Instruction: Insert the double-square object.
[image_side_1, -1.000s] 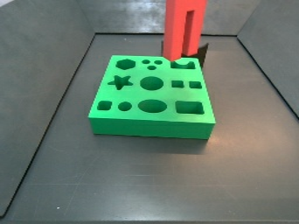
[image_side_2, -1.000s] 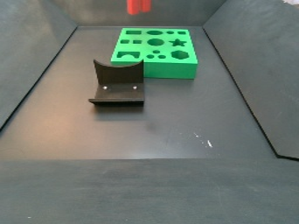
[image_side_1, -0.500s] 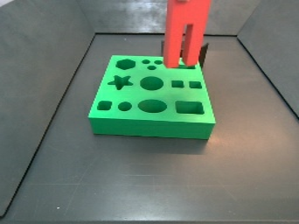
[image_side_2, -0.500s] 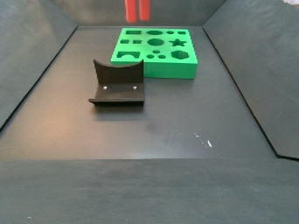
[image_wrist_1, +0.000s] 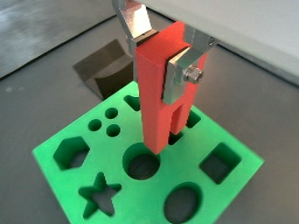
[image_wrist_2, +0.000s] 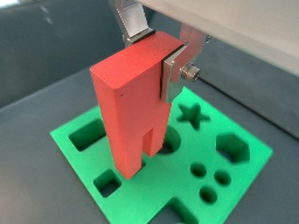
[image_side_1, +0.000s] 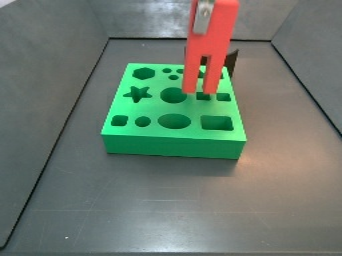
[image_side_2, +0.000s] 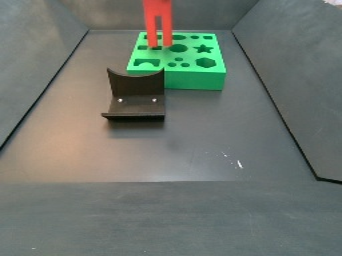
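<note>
lowered double-square object (image_side_1: 209, 52) clamped in end effector (image_wrist_1: 163, 54).

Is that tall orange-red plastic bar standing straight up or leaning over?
Upright: the orange-red bar hangs vertically from the gripper, prongs pointing down at the green block.

Only the tool (image_wrist_1: 160, 54) of the robot shows, in both wrist views, right above the green block (image_wrist_1: 222, 194). Its fingers (image_wrist_1: 184, 70) are flat, thin silver metal plates with a brushed shine. The near plate carries a small round screw head (image_wrist_1: 195, 75) well above its lower edge, also seen in a wrist view (image_wrist_2: 191, 72). The far plate (image_wrist_2: 132, 19) is pale grey, narrow and straight-edged. No cables or markings are visible
</note>
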